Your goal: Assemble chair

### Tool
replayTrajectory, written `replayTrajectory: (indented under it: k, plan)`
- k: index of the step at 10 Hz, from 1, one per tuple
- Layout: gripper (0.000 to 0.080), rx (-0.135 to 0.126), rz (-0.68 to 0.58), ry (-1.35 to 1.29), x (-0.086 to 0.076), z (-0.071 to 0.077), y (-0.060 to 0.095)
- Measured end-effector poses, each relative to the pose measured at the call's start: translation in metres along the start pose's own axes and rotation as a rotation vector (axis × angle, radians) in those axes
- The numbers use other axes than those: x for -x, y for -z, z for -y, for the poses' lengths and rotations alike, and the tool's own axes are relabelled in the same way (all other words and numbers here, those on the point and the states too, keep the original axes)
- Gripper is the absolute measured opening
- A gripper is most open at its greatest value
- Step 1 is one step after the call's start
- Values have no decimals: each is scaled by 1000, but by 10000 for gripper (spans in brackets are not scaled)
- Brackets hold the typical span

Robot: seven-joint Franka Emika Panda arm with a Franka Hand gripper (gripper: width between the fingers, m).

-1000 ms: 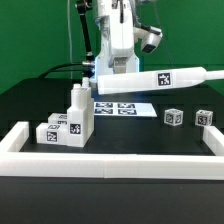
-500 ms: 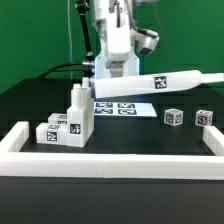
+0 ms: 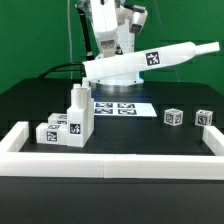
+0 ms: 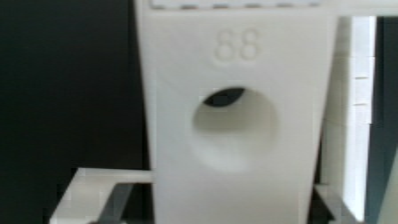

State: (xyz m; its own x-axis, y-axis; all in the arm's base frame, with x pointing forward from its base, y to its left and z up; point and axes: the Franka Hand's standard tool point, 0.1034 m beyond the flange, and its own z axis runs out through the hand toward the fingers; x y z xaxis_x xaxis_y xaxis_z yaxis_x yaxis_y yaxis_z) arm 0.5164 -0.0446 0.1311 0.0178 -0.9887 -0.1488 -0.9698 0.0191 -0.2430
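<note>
My gripper (image 3: 115, 58) is shut on a long white chair piece (image 3: 150, 61) with a black-and-white tag. I hold it in the air above the marker board (image 3: 120, 107), with its end at the exterior view's right tilted upward. In the wrist view this piece (image 4: 231, 60) fills the frame and shows a round hollow (image 4: 226, 110); my gripper (image 4: 226, 205) clamps it from both sides. A cluster of tagged white chair blocks (image 3: 66, 124) sits on the table at the exterior view's left. Two small tagged cubes (image 3: 174, 117) (image 3: 204, 117) lie at the right.
White border rails (image 3: 110, 165) run along the front and both sides (image 3: 12, 140) of the black table. A green backdrop stands behind. The arm's body (image 3: 110, 25) rises above the marker board.
The held long piece has risen, and its end at the exterior view's right has swung upward, from nearly level to clearly tilted. The blocks and cubes have not moved.
</note>
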Motion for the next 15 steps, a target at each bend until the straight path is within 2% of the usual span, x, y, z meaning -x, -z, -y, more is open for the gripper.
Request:
replayTrajectory:
  k: [2,3,4,6,11,15]
  plan:
    - [289,2,0,0,-1,-1,0]
    - [289,55,49,-1,-7,-5,2]
    - [289,61,61,-16,-16,-3,9]
    - [289,58,69,-20,-16,-1,13]
    - [289,69,62,-23,-18,-5,8]
    - [290,77,36,-34,-12,-4,6]
